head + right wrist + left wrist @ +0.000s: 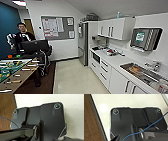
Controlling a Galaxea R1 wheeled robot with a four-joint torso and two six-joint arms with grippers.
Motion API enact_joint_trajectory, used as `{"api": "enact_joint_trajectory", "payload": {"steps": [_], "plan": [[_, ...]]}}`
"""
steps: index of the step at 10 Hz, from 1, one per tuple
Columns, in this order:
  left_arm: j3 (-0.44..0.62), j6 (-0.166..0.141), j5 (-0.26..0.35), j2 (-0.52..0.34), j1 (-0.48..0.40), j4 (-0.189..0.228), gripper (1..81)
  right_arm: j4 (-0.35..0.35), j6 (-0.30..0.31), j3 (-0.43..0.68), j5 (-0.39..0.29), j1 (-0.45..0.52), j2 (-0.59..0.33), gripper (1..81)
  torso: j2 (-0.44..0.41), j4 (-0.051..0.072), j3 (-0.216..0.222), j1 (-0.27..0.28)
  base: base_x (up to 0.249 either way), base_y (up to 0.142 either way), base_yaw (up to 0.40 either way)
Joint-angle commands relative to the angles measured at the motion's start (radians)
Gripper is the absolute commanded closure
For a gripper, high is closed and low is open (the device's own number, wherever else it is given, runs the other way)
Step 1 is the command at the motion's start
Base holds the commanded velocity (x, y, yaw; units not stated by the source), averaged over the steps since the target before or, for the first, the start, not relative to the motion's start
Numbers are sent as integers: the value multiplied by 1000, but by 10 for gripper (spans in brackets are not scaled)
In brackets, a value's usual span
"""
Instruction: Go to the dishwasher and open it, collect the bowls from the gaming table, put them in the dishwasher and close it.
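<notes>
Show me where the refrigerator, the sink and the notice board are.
refrigerator [82,43]: head view, on its steel door.
sink [145,75]: head view, on its basin.
notice board [57,28]: head view, on its papered face.

White cabinets [113,28] hang above a long white counter [112,60] beside a steel refrigerator [82,42]; left of it, a noticeboard [57,27] covers the wall over pale flooring [72,77].

Kitchenette ahead of me, a person at my left.
A tall steel refrigerator [82,42] stands beyond the white countertop [113,60]; a green-fielded football table [11,67] sits left, with what may be a paper towel dispenser wall-mounted.
</notes>
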Motion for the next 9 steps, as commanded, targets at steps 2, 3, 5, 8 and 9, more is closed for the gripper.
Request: {"api": "enact_joint_trajectory", "payload": {"steps": [2, 3, 5, 8, 9], "plan": [[-1, 8, 40, -9, -41, 13, 10, -11, -5, 7, -45, 52, -5, 10, 0, 0, 0, 0, 0, 0, 362], [-3, 8, 40, -11, -38, 13, 10, -11, -5, 9, -47, 50, -5, 10, 0, 0, 0, 0, 0, 0, 362], [-3, 8, 38, -12, -30, 13, 10, -13, -5, 9, -48, 50, -5, 10, 0, 0, 0, 0, 0, 0, 363], [-3, 8, 38, -18, -29, 12, 10, -13, -7, 40, -47, 48, -18, 10, 0, 0, 0, 0, 0, 0, 363], [-1, 8, 37, -20, -29, 12, 10, -13, -7, 56, -47, 48, -28, 10, 0, 0, 0, 0, 0, 0, 363]]}}
